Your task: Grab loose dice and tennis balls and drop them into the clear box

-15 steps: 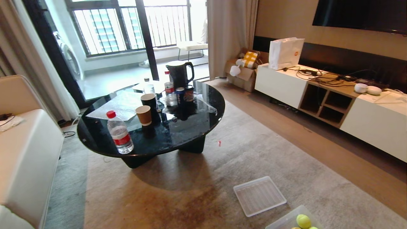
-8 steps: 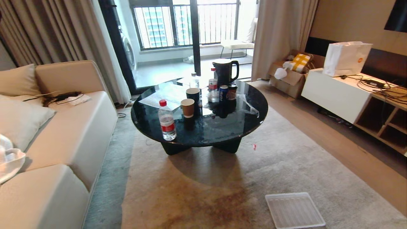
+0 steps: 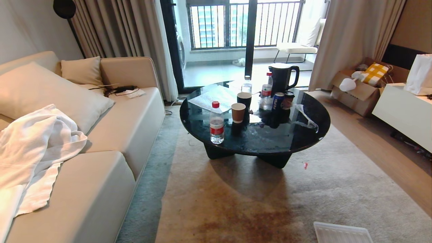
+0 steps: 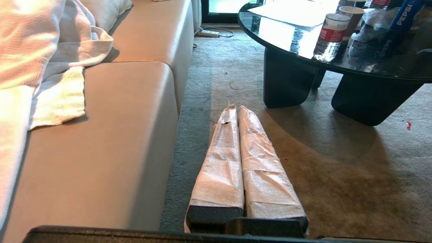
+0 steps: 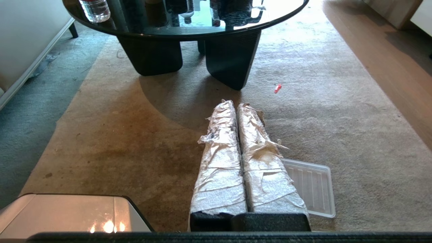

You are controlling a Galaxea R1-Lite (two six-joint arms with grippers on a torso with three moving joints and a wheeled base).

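With both paper-wrapped grippers, left gripper and right gripper, closed empty, no dice or fuzzy tennis balls visible; likely light, graspable across the middle.

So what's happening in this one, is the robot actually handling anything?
Nothing is being handled. Both arms are parked low over the rug: the left gripper beside the sofa, the right gripper above a flat ribbed clear lid, both shut and empty. No dice, tennis balls or clear box show; only the round black table ahead.
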